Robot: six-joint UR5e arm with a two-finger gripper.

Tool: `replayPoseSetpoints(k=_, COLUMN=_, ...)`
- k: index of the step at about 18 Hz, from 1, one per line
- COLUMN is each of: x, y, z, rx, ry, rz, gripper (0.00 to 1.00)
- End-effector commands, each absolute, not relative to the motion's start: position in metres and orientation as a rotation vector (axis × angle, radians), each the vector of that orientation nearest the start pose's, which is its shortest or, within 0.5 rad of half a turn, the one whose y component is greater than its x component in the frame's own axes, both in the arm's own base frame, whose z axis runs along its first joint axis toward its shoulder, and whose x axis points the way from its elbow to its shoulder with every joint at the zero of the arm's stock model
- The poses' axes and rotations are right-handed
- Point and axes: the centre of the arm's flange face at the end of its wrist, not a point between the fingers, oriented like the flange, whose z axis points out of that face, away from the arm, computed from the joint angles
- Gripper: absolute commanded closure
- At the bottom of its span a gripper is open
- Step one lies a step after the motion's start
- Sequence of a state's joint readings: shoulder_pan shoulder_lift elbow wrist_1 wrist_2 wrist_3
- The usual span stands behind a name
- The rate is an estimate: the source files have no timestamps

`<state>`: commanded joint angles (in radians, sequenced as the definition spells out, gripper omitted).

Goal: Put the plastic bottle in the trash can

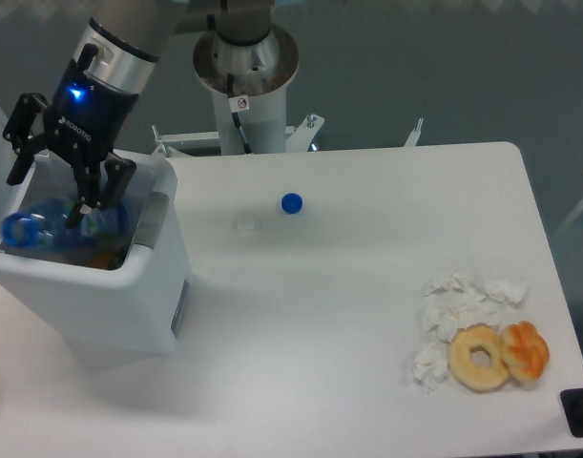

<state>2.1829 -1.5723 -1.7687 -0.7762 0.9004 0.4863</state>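
Observation:
The plastic bottle (41,229) shows as a blurred blue-tinted shape inside the mouth of the trash can (110,305), the white bin at the table's left end. It hangs below the fingers and looks free of them. My gripper (58,189) is directly above the bin opening, open, its black fingers (108,181) spread apart with nothing between them.
A small blue cap (290,202) and a pale ring (244,223) lie mid-table. Crumpled tissues (458,301) and two doughnuts (496,355) sit at the front right. The robot's base column (245,72) stands behind the table, and a black object (579,412) pokes in at the lower right corner.

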Motion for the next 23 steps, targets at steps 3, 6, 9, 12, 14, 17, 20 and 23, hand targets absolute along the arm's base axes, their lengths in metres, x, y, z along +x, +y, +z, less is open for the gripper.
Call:
replayPoseSetpoints(k=3, x=-0.136, y=0.531, z=0.507, rx=-2.286, ry=0.101, rz=-0.302, gripper=0.01)
replayPoseSetpoints(k=6, x=-0.152, y=0.532, z=0.521, rx=-2.270, ry=0.083, rz=-0.264, gripper=0.00)
replayPoseSetpoints(k=9, x=-0.191, y=0.529, z=0.522, rx=-2.271, ry=0.014, rz=-0.221, gripper=0.00)
replayPoseSetpoints(k=12, x=-0.235, y=0.522, z=0.519, rx=-2.272, ry=-0.037, rz=-0.174, gripper=0.00)
replayPoseSetpoints(k=14, x=-0.261, y=0.515, z=0.515, rx=-2.277, ry=-0.087, rz=-0.154, gripper=0.00)
replayPoseSetpoints(k=17, x=-0.292, y=0.510, z=0.509, rx=-2.344, ry=-0.168, rz=-0.020, gripper=0.00)
replayPoseSetpoints(k=20, x=-0.315, y=0.516, z=0.500, rx=-2.421, ry=-0.127, rz=0.133, gripper=0.00)
replayPoseSetpoints(k=23, x=-0.325, y=0.516, z=0.496, rx=-2.483, ry=-0.059, rz=0.260, gripper=0.00)
